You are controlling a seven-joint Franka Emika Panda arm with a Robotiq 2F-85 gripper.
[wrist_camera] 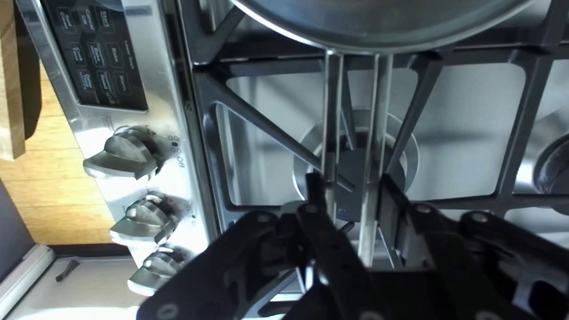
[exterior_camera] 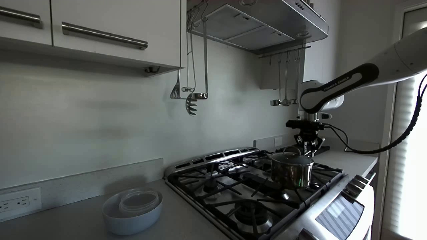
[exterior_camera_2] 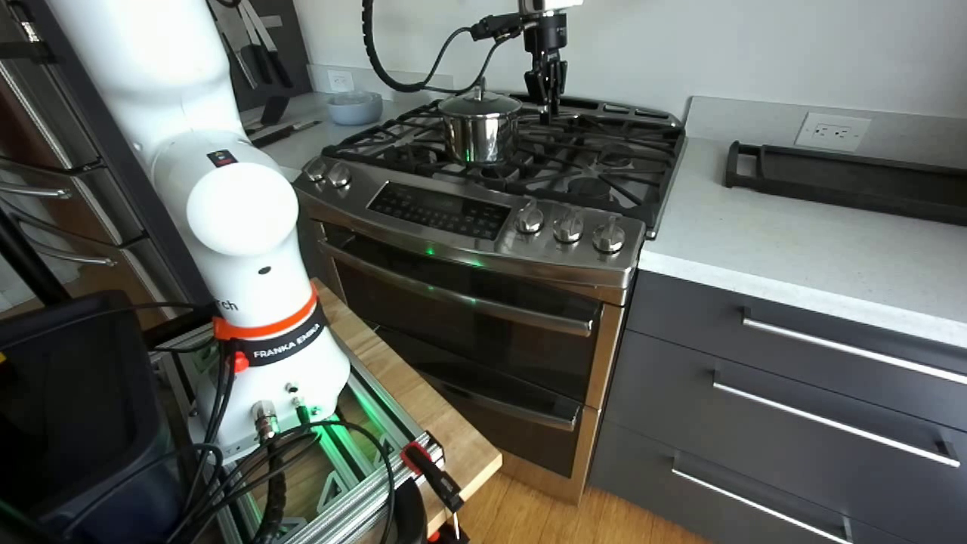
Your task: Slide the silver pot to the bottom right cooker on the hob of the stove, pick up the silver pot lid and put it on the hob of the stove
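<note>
The shiny silver pot [exterior_camera_2: 481, 140] stands upright on the grates of the hob of the stove [exterior_camera: 213, 180]. On top of it sits the silver pot lid [exterior_camera: 290, 159], its arched knob upward. In the wrist view the pot's long two-bar handle [wrist_camera: 375, 111] runs down from the rim between the dark fingers of my gripper [wrist_camera: 350, 180], which press against it from either side. Both exterior views place the gripper beside the pot, on the stove's right-hand side. The bottom right cooker [exterior_camera_2: 589, 187] carries nothing; in the wrist view it lies beneath the handle and gripper.
Knobs [exterior_camera_2: 568, 227] line the stove's front edge. A white bowl [exterior_camera: 132, 216] holding a clear dish is on the counter left of the stove. To the stove's right lies a black griddle tray [exterior_camera_2: 854, 181]. Utensils [exterior_camera: 200, 96] hang under the hood [exterior_camera: 257, 25].
</note>
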